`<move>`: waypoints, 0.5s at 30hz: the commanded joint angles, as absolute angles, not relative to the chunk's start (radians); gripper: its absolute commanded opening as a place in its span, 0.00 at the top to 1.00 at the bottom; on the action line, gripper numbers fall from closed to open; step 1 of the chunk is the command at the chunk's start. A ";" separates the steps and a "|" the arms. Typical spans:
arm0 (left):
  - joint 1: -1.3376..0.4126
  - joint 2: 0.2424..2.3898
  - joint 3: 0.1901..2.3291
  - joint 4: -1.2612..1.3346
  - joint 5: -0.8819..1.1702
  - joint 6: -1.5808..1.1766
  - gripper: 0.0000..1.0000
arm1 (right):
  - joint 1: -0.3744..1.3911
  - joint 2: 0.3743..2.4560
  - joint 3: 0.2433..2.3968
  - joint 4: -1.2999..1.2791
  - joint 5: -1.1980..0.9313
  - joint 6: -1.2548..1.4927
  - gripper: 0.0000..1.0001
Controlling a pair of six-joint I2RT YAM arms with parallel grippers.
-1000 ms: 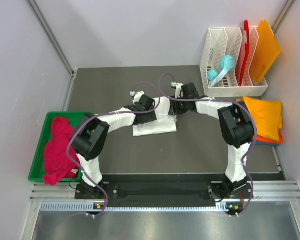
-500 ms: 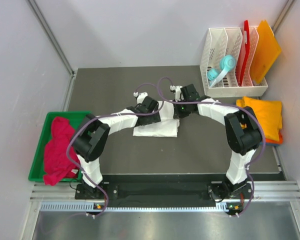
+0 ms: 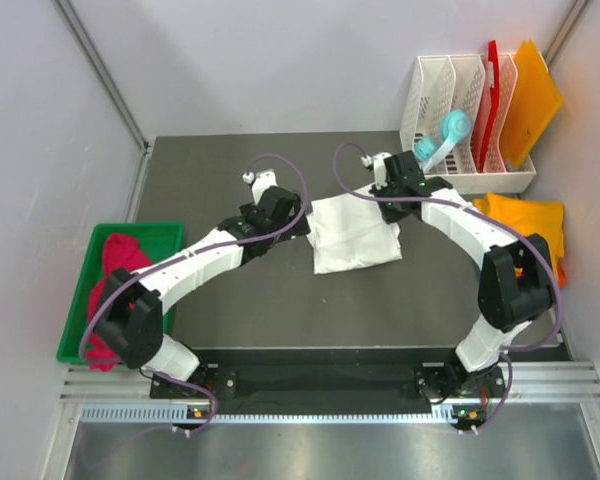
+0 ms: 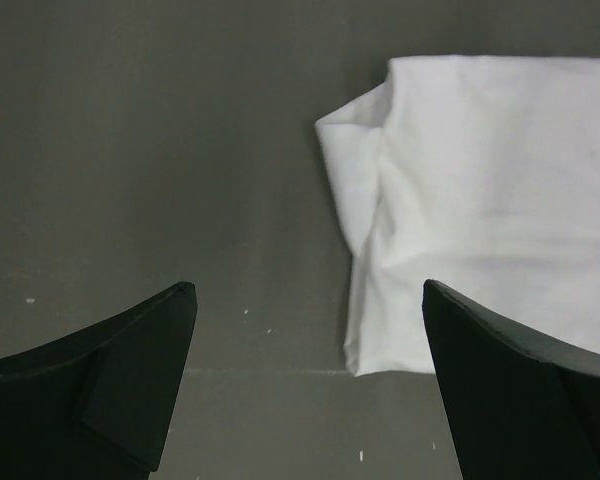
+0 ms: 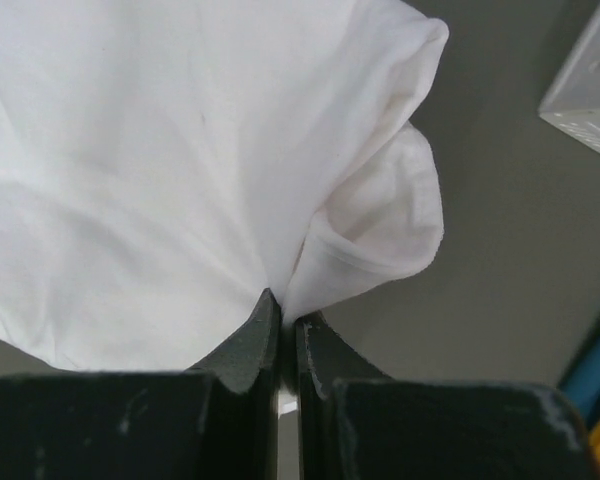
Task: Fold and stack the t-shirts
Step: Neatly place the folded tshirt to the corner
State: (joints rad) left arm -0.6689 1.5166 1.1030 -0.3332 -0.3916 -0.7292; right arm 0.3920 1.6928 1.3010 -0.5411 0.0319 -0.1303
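The white shirt [image 3: 355,238] lies folded mid-surface [image 3: 310,310]. My right jaws pinch its right edge; my left jaws stand wide near its left edge. The pink shirt [image 3: 115,290] fills the green tray [image 3: 140,232]. The rack [image 3: 435,182] holds a teal thing [image 3: 442,140] and two boards [image 3: 532,90].

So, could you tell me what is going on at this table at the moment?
The right gripper is shut on a pinch of the folded white cloth t-shirt, which lies in the middle of the dark table. The left gripper stands open at the shirt's left edge, holding nothing. A crumpled crimson-pink shirt waits in the green plastic tray on the left, and a folded yellow-orange shirt lies at the right edge.
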 commanded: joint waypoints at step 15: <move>-0.775 1.425 0.943 -0.368 -0.453 -0.784 0.01 | 0.057 1.352 1.285 -0.614 0.210 -0.316 1.00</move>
